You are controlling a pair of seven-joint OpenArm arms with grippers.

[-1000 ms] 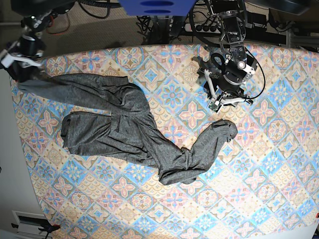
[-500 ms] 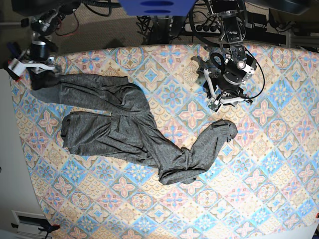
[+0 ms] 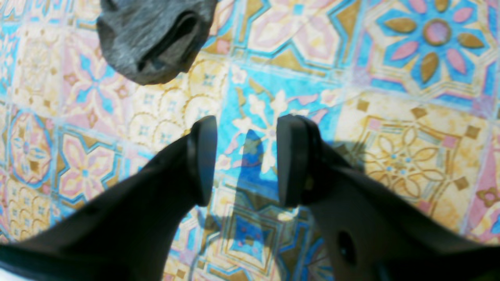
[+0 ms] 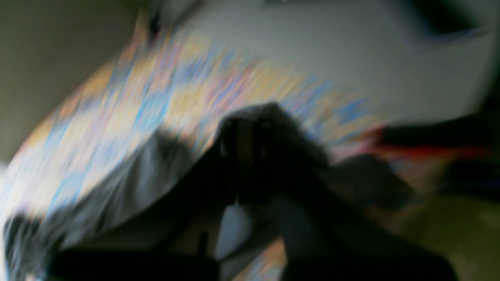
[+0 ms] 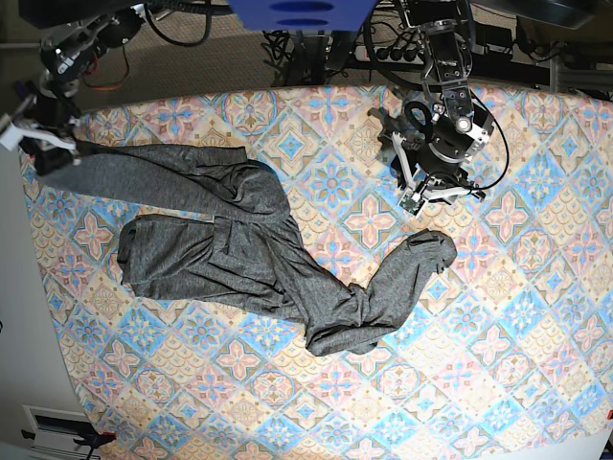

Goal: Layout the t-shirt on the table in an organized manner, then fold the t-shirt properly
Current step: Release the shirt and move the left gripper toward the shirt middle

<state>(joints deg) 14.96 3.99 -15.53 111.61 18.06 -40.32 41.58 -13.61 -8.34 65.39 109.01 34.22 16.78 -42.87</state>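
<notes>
Jaws on the left arm (image 3: 246, 160) stand apart with nothing between them, hanging over a bare patch of the desk (image 3: 410, 164) with its blue, pink and beige tile pattern. Their shadow falls on the tiles right beneath them. Just ahead of them, toward the top of the left wrist view, lies a rounded end of the grey t-shirt (image 3: 152, 39), close to the fingertips but not touching them. From above, that arm (image 5: 436, 158) sits at the far side of the desk (image 5: 536, 316), with the sleeve end (image 5: 431, 251) lying just in front of it.

Over at the other far corner, the right arm's jaws (image 5: 50, 153) are closed on an edge of the t-shirt (image 5: 239, 259), and a long band of cloth runs taut from that grip back to the main heap. The right wrist view is badly smeared, yet dark fabric shows bunched at the fingertips (image 4: 242, 156).

Most of the shirt lies rumpled across the middle and left of the desk, folded over on itself, with one twisted arm of cloth reaching toward the open jaws.
</notes>
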